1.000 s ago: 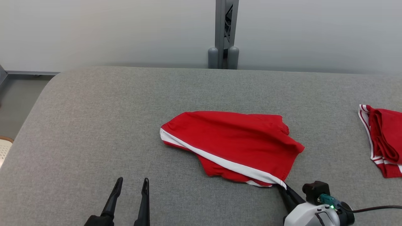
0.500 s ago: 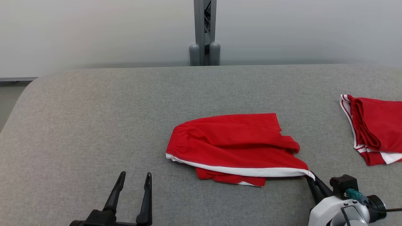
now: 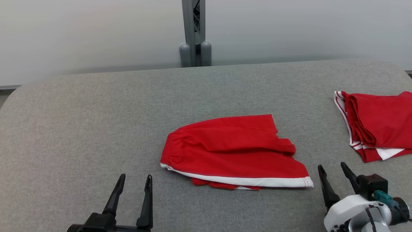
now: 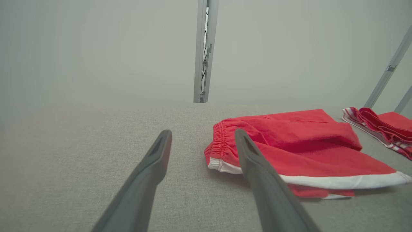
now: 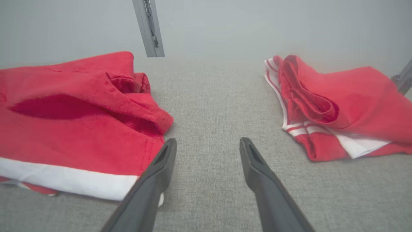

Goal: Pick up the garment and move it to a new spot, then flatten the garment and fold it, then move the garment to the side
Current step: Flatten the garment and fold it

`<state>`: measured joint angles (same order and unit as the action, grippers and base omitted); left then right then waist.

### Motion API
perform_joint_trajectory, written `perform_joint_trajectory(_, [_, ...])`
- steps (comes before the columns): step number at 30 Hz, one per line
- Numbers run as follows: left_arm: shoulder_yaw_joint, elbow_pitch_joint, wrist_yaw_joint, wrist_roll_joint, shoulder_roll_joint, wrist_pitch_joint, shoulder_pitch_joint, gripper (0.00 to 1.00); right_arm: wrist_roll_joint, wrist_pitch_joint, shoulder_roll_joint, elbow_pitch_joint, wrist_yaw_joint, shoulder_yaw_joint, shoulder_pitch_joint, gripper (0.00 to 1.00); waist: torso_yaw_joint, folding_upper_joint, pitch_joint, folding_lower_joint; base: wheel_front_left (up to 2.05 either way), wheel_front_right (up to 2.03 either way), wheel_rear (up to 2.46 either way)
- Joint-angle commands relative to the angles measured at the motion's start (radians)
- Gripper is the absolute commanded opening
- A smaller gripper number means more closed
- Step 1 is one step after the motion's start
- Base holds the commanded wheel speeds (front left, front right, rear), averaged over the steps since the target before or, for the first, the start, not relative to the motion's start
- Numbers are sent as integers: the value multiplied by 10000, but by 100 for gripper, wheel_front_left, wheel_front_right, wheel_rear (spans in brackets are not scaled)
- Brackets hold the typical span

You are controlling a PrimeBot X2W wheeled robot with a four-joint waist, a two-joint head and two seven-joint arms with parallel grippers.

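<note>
**Student:** Where does the task's piece lie in this figure?

**Instructor:** The red garment (image 3: 231, 154), a pair of shorts, lies near the middle of the grey bench (image 3: 80, 129). It is roughly doubled over, with its elastic waistband (image 3: 169, 146) toward 9 o'clock and a white hem band (image 3: 244, 181) along its 6 o'clock edge. A lower layer peeps out beneath that band, so the layers are not aligned.

**Student:** And the grippers?

**Instructor:** Both stand spread and empty. The left gripper (image 3: 135, 176) hovers at 7 o'clock from the garment, apart from it. The right gripper (image 3: 331, 165) sits at 4 o'clock, just beside the white corner. In the right wrist view one finger overlaps that corner, though contact cannot be judged.

**Student:** Why this arrangement?

**Instructor:** As a judgement, one gripper flanks each near corner. That suits pinching the 6 o'clock edge at both ends, either to draw the cloth flat or to fold it toward 12 o'clock.

**Student:** What of the piece at 3 o'clock?

**Instructor:** A second garment (image 3: 379, 125), also red with white trim, lies folded and well apart. It probably marks the side area, leaving the centre as working room. Note the raised ridge at the garment's 2 o'clock corner. Folding before smoothing it would likely trap a crease.
</note>
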<state>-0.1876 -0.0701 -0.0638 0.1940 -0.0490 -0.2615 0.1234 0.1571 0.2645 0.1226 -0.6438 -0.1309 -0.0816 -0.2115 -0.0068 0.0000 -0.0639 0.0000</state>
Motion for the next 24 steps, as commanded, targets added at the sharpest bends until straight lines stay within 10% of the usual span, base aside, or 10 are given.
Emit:
perform_joint_trajectory(1, [44, 48, 12, 10, -33, -32, -62, 100, -50, 9, -56, 352, 3, 69, 202, 100, -79, 0, 78, 0, 0, 0, 0])
perform_joint_trajectory(24, [-35, -451, 91, 166, -34, -32, 449, 100, 715, 8, -568, 3816, 3, -986, 2760, 100, -272, 0, 879, 0, 0, 0, 0])
